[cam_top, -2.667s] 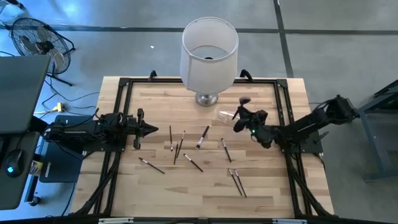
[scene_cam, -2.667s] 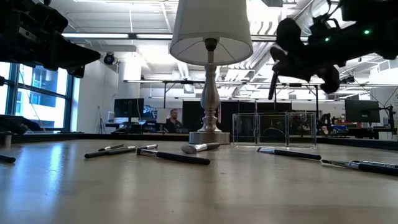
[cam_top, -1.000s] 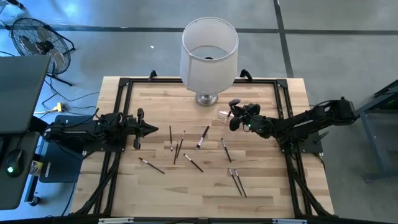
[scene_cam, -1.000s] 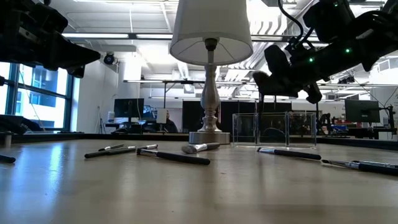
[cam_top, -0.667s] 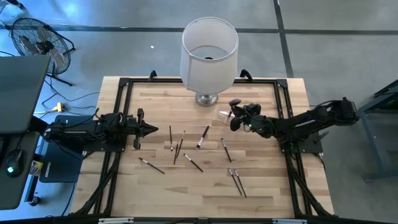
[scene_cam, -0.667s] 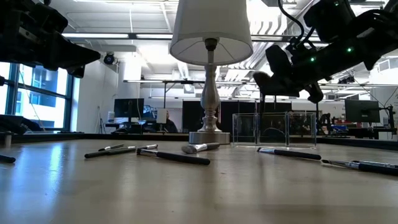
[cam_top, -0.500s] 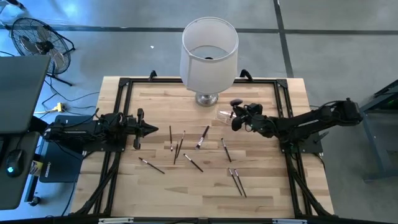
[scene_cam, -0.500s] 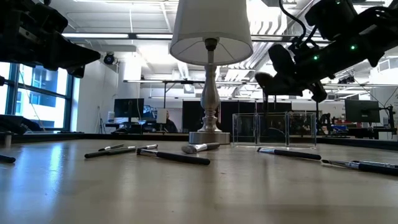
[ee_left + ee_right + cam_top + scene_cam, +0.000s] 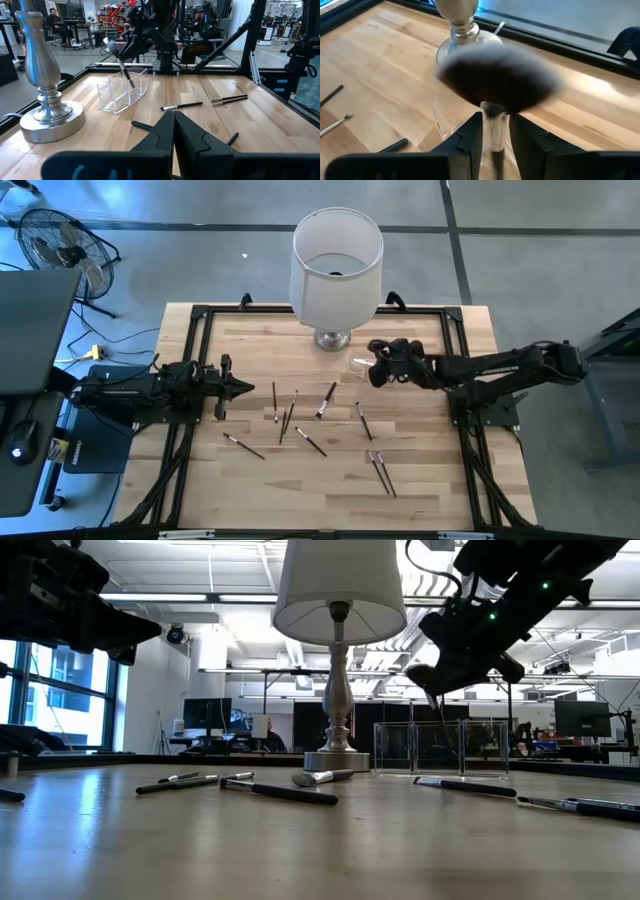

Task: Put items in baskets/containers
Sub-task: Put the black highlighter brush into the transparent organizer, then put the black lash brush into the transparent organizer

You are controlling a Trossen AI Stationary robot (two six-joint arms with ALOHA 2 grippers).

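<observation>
My right gripper (image 9: 383,363) is opening around a large brush with a fluffy black head (image 9: 500,80) and hovers over the small clear holder (image 9: 361,366) by the lamp base. The brush's thin handle (image 9: 125,75) slants down toward the holder (image 9: 122,92); I cannot tell whether its tip is inside. Several slim brushes (image 9: 326,400) lie flat on the wooden table (image 9: 420,480). My left gripper (image 9: 238,387) waits shut at the table's left side. My right gripper has the large brush just below its head, at the silver ferrule (image 9: 494,126), between its two fingers. The fingers come from the table's right, slanting down, and lie across the brush. The brush is lifted clear, head up and tilted, its handle (image 9: 433,700) pointing down.
A lamp with a big white shade (image 9: 337,265) on a silver base (image 9: 333,338) stands just left of the holder. A black frame (image 9: 200,320) runs round the tabletop. Loose brushes (image 9: 381,472) lie over the table's middle and near right.
My right gripper has come down and tipped closer to level while keeping hold of the large brush. The brush's head has moved left and down toward the holder, and the handle has swung a little.
</observation>
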